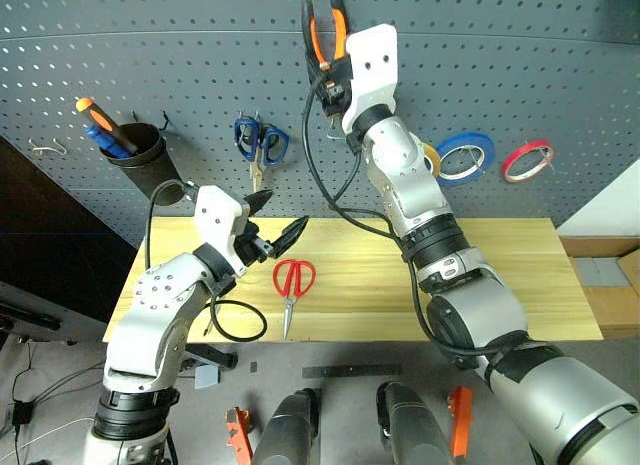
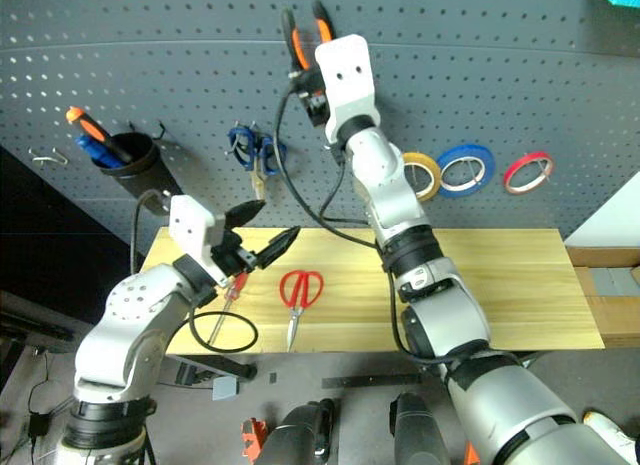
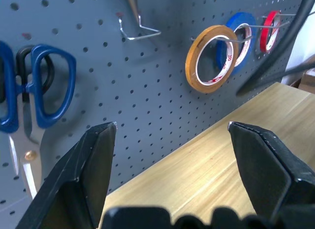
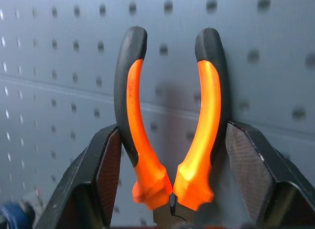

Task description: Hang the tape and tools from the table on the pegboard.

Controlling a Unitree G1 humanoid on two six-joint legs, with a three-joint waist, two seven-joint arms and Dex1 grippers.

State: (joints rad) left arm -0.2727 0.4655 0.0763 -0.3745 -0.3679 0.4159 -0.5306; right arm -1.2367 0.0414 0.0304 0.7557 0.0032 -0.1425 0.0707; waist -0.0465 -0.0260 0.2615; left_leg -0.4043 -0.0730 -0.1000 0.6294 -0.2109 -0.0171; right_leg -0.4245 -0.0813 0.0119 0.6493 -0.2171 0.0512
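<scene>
One yellowish wooden table [image 1: 520, 285] stands against the dark grey pegboard [image 1: 150, 45].

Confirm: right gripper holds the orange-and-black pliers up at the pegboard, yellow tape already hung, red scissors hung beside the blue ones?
One thing is off: the red scissors are not hung; the left eye view shows them lying on the table. The rest stands: the right gripper holds the pliers up at the pegboard, and the yellow tape is on a hook.

Red print inside the yellow tape [image 3: 212, 59] is too small to read
</scene>
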